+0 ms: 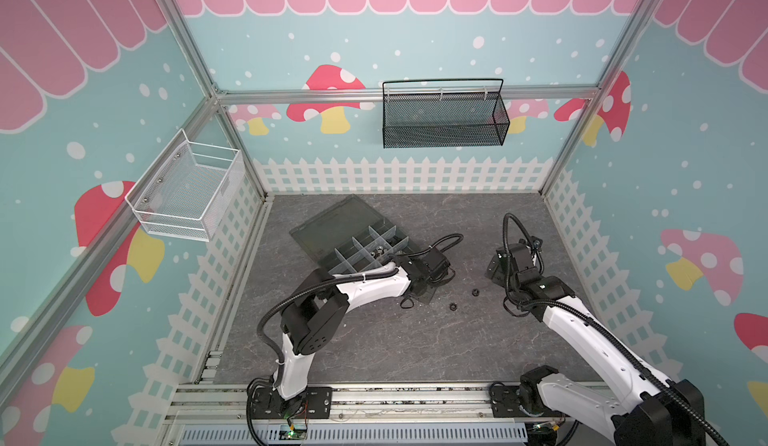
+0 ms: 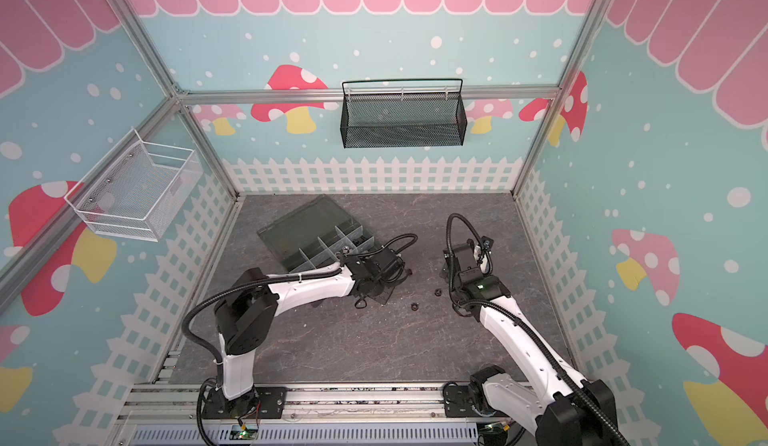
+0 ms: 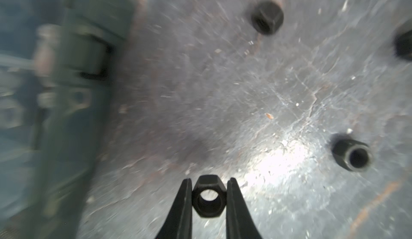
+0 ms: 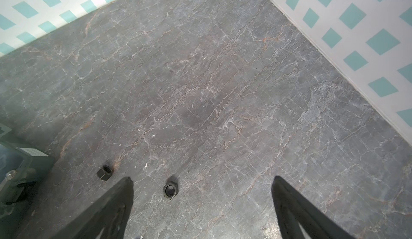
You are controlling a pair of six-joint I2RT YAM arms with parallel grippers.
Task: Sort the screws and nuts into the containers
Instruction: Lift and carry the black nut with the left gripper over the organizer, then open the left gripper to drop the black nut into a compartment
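Note:
My left gripper (image 3: pixel 209 179) is shut on a black hex nut (image 3: pixel 209 196), held by its flats just above the table. In both top views this gripper (image 1: pixel 422 294) sits right of the open organiser box (image 1: pixel 365 248) and hides the nut. Loose black nuts lie on the table (image 3: pixel 267 17) (image 3: pixel 351 152) (image 1: pixel 476 292) (image 1: pixel 453 306). My right gripper (image 4: pixel 202 179) hangs open over the table, with a black nut (image 4: pixel 170 190) near its left finger and another (image 4: pixel 104 172) beyond. Small silver pieces (image 1: pixel 376 251) lie in one of the containers. Whether they are screws I cannot tell.
The box lid (image 1: pixel 336 223) lies flat towards the back left. A white wire basket (image 1: pixel 187 190) hangs on the left wall and a black mesh basket (image 1: pixel 444 115) on the back wall. Fence-patterned walls (image 4: pixel 356 37) close in the grey table.

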